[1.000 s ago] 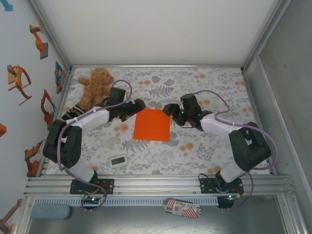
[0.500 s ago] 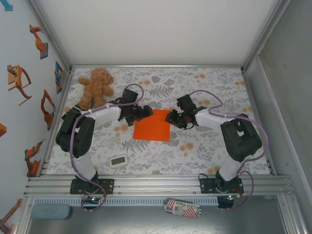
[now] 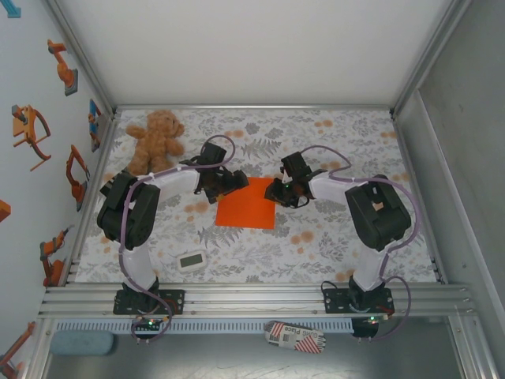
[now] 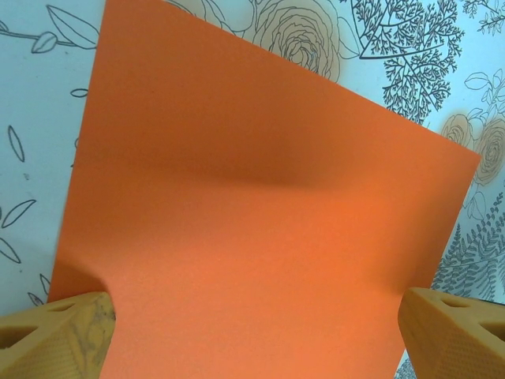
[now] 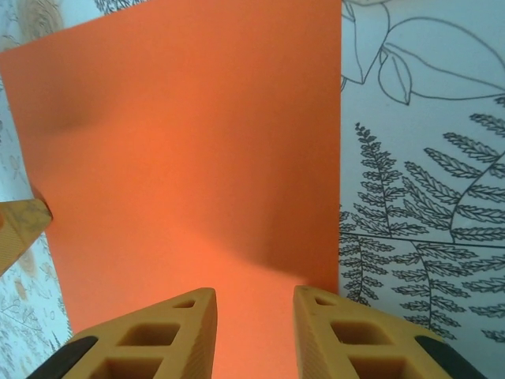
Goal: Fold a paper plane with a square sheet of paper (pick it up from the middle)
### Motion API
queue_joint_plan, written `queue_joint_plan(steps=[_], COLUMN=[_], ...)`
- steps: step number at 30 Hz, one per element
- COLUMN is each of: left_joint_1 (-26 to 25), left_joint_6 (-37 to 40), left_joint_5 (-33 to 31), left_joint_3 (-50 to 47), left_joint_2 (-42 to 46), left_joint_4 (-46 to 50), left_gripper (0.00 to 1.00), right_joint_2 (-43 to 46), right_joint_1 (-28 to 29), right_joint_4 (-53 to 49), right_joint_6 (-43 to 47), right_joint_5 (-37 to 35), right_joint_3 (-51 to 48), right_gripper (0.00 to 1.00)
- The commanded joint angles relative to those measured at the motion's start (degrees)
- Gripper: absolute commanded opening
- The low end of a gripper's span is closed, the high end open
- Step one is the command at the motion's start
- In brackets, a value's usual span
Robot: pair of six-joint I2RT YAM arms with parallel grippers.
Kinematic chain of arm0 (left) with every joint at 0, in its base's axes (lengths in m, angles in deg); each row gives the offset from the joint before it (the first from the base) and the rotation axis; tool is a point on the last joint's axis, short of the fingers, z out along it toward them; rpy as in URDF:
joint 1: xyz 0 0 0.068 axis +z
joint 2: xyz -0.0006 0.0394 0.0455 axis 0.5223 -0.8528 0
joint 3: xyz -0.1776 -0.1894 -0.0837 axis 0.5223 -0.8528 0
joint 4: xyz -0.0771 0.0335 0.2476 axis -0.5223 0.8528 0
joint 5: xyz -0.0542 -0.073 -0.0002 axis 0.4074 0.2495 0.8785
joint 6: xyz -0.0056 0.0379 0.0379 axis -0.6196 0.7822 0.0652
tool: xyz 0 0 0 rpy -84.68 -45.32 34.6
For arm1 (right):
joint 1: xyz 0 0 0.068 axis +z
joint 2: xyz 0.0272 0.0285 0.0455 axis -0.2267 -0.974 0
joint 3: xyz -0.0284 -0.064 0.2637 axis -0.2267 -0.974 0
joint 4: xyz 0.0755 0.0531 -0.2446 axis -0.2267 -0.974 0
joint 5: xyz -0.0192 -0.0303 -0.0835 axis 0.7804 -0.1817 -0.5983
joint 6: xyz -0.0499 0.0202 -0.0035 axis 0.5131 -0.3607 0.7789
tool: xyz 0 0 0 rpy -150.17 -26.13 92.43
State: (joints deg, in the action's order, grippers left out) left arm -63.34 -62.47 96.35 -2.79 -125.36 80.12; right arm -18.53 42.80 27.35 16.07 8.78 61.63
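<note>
A: Top camera first. Where, the square sheet of paper?
B: Flat on the floral bench, about mid-bench, between the 2 arms. Bright orange, unfolded.
A: And the left gripper?
B: Down at the sheet's far left corner, pointing in toward the orange. Too small from up there to judge the jaws.
A: And the right gripper?
B: At the sheet's right edge, near the far corner, facing the left gripper across the paper. Same trouble with the jaws.
A: Anything else on the bench?
B: Brown teddy bear at the far left, well apart from the sheet. Small white timer toward the front, left of the sheet.
A: Now the left wrist camera.
B: Left gripper spread wide, 2 tan fingers in the bottom corners of the frame, 1 on either side of the sheet. Holding nothing. Orange lying between and beyond them, with a soft shadowed swell across the middle.
A: Touching the paper?
B: Cannot tell.
A: Right wrist camera, then.
B: Right gripper partway closed, only a narrow gap between its 2 fingers. Orange visible in that gap, sheet looking flat beneath, right finger over its edge. Gripping nothing, as far as can be seen.
</note>
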Motion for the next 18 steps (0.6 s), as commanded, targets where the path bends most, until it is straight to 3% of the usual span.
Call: queue_joint_plan(steps=[1,18], left_joint_1=[-0.02,0.46], left_joint_6=[0.6,-0.13], left_joint_5=[0.02,-0.48], left_joint_3=[0.37,-4.26], left_joint_2=[-1.28,-0.63], left_joint_4=[1.79,-1.31], left_gripper=[0.93,0.95], right_joint_2=[-1.42,-6.63], right_joint_1=[0.1,0.61], right_joint_4=[-1.41,-0.99], right_joint_6=[1.5,2.22], right_joint_5=[0.62,1.47], right_joint_3=[1.6,3.33], right_gripper=[0.31,0.34])
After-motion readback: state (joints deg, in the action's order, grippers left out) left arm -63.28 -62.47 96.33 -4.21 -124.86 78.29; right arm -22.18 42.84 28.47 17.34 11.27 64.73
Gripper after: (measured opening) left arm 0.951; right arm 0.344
